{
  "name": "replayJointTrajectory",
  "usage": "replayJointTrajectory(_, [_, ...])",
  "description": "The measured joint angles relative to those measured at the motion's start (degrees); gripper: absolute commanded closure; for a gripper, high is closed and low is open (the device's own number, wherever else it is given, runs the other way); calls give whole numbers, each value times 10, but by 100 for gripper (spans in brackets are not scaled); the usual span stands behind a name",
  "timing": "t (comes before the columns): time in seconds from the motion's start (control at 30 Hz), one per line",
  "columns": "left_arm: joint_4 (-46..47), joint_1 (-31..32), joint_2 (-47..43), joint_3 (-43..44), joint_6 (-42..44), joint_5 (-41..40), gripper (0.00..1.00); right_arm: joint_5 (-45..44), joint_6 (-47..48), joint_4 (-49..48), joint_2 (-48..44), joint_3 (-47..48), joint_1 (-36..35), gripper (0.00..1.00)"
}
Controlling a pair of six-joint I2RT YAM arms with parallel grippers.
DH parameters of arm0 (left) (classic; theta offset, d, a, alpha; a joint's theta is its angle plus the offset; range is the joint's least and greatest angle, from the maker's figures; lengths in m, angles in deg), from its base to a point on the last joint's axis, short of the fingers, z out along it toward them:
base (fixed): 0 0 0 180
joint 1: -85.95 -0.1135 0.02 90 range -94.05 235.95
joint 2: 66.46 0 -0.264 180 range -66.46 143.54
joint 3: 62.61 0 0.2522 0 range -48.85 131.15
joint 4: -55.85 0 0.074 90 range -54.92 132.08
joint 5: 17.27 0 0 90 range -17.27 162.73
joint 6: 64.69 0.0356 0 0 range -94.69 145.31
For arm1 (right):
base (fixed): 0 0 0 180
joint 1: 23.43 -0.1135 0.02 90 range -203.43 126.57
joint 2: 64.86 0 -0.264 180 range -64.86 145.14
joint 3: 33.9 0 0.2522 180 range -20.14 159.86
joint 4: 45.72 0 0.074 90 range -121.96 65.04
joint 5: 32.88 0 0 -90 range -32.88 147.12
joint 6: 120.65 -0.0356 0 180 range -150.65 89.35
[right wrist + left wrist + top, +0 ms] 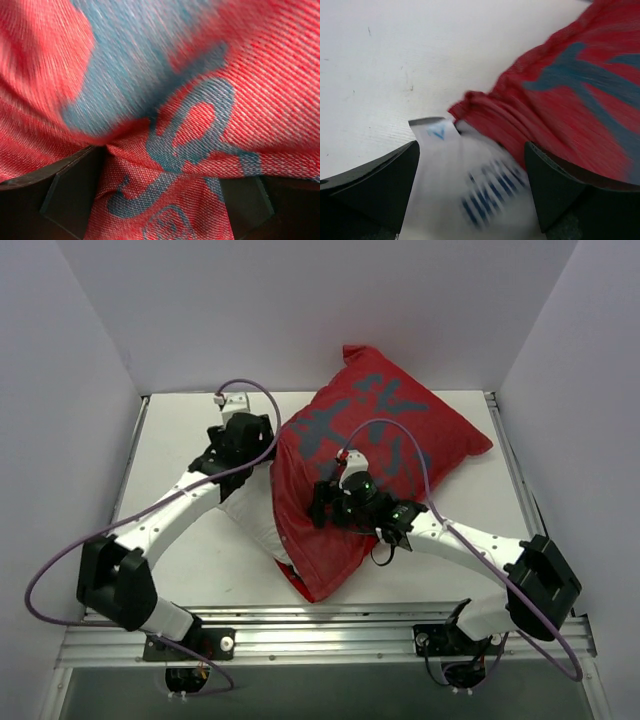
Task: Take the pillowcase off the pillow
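Note:
The red pillowcase [400, 430] with dark grey marks lies diagonally across the table and covers most of the pillow. The white pillow [255, 520] sticks out of its open end at the lower left. My left gripper [255, 445] is at that open end. In the left wrist view its jaws stand wide apart [470, 165] over the pillow's white fabric [445, 210] and blue-printed label, beside the bunched pillowcase hem [485, 107]. My right gripper [328, 502] sits on the middle of the pillowcase. In the right wrist view its jaws stand wide apart over a puckered fold of the red fabric [165, 200].
The white table [165, 430] is boxed in by white walls at the left, back and right. An aluminium rail [330, 635] runs along the near edge by the arm bases. Purple cables loop from both arms.

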Motion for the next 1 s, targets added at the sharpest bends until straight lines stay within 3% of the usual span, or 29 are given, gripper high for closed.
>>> replayJointTrajectory(0.37, [-91,14,-336,-102,-81,47,6,39,12,-39,45,49,17,13])
replayJointTrajectory(0.77, [-130,15,-464,-391,-233,257,5,41,19,-21,23,51,17,13])
replayJointTrajectory(1.0, [-6,16,-478,-456,-271,342,5,41,20,-19,8,42,17,13])
